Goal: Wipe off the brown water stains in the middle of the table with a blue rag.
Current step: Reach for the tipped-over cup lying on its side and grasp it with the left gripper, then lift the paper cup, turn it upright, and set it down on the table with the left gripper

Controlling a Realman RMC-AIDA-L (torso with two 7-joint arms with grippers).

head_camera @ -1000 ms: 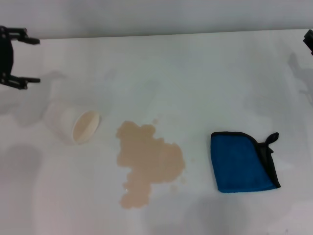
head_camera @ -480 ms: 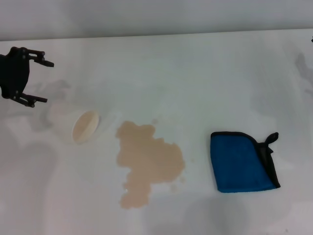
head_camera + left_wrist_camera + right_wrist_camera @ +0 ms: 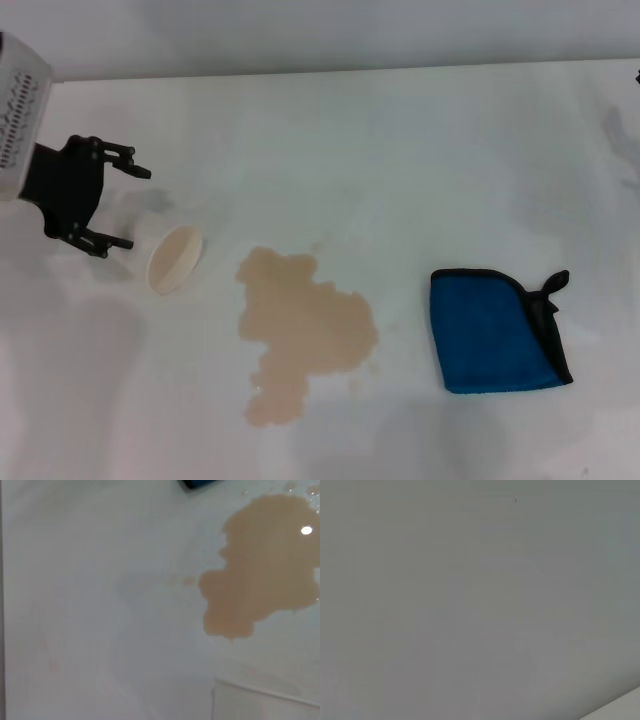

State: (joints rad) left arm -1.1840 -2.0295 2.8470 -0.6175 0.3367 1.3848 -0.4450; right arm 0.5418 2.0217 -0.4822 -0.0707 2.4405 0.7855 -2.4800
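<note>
Left claw (image 3: 120, 207) (spread) beside paper cup (image 3: 172, 258), blue rag (image 3: 495, 332) apart

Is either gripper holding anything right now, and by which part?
Nothing is held. The left gripper is open beside the tipped cup, not closed on it. The rag lies untouched; the right gripper is out of view.

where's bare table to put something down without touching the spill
Bare table runs along the far side behind the brown water stains, and between the stains and the blue rag. It is crowded on the robot's left, where the open left gripper hovers at the tipped paper cup.
</note>
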